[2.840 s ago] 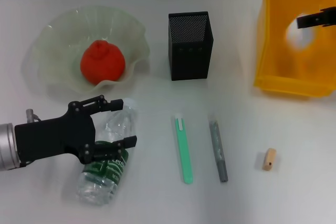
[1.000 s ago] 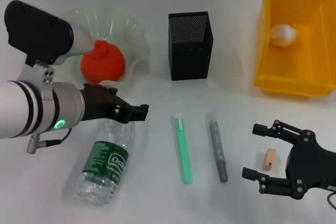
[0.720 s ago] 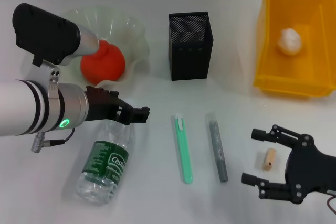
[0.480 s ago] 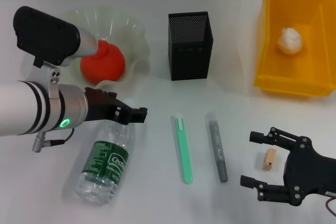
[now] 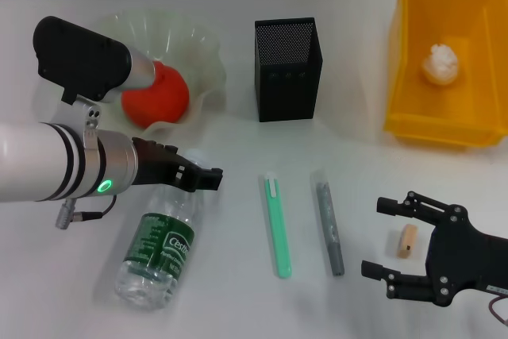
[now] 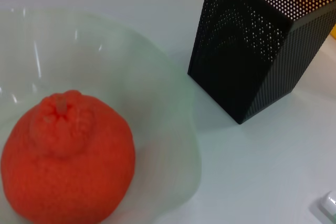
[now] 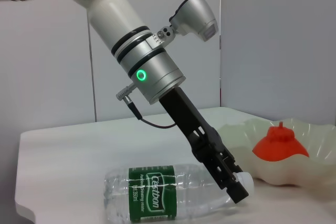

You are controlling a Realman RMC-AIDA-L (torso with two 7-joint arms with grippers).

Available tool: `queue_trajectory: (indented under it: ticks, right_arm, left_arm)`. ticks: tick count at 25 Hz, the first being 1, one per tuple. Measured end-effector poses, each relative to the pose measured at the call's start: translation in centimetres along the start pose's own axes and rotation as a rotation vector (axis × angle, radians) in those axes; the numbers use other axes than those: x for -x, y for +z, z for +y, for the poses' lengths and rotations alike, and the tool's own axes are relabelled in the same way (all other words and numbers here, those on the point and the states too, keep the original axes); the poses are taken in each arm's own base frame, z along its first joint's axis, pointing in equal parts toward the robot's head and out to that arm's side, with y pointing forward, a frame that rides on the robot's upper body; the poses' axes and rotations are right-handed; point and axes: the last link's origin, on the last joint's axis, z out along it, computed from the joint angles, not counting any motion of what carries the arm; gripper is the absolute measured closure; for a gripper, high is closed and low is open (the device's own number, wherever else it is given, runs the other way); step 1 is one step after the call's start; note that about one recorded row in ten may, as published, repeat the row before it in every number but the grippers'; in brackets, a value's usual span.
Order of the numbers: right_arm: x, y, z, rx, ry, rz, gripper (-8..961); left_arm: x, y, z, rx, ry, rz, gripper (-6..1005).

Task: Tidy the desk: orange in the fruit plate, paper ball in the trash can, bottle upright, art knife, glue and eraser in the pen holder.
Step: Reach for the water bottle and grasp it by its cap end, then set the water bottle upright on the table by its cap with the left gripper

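Note:
The bottle (image 5: 159,245) lies on its side at the front left, cap toward the fruit plate (image 5: 202,61), which holds the orange (image 5: 163,101). My left gripper (image 5: 202,179) is at the bottle's neck; in the right wrist view it (image 7: 236,184) rests against the white cap of the bottle (image 7: 163,192). My right gripper (image 5: 375,237) is open, with the eraser (image 5: 408,240) lying on the table below its fingers. The green art knife (image 5: 276,226) and grey glue stick (image 5: 329,224) lie side by side in front of the pen holder (image 5: 288,69). The paper ball (image 5: 441,63) lies in the trash can (image 5: 413,117).
The left wrist view shows the orange (image 6: 65,156) in the plate (image 6: 173,103) with the pen holder (image 6: 257,51) close beside it. The left forearm hangs over the table's left side. A wall runs along the table's far edge.
The right gripper left the trash can, with the paper ball now inside it, and came to a stop above the eraser. The left gripper moved from the bottle's body to its neck.

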Motion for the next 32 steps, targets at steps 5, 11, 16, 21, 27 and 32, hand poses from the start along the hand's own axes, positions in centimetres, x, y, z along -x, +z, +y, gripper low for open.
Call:
queue_trajectory:
  ticks: [5,11,16,21,27,32]
  right_arm:
    - [-0.1,0.1,0.0,0.003,0.009,0.000,110]
    - [0.0,0.2,-0.1,0.005,0.016,-0.002,110]
    - [0.1,0.2,-0.2,0.006,0.031,-0.001,110]
    - [0.2,0.2,-0.2,0.009,0.038,-0.003,110]
    - [0.2,0.2,-0.2,0.011,0.045,-0.005,110]
    - [0.3,0.1,-0.3,0.007,0.058,-0.006,110]
  left_arm:
    - [0.1,0.3,-0.2,-0.001,-0.002,-0.012,173]
    - [-0.2,0.3,0.0,0.006,0.023,-0.034,392]
    - [-0.1,0.2,-0.1,0.001,0.035,-0.037,462]
    - [-0.3,-0.3,0.0,0.003,0.087,-0.026,532]
    - [-0.3,-2.6,-1.0,0.043,0.126,0.065,547]
    - [0.7,-5.3,-2.6,0.158,0.187,0.259,548]
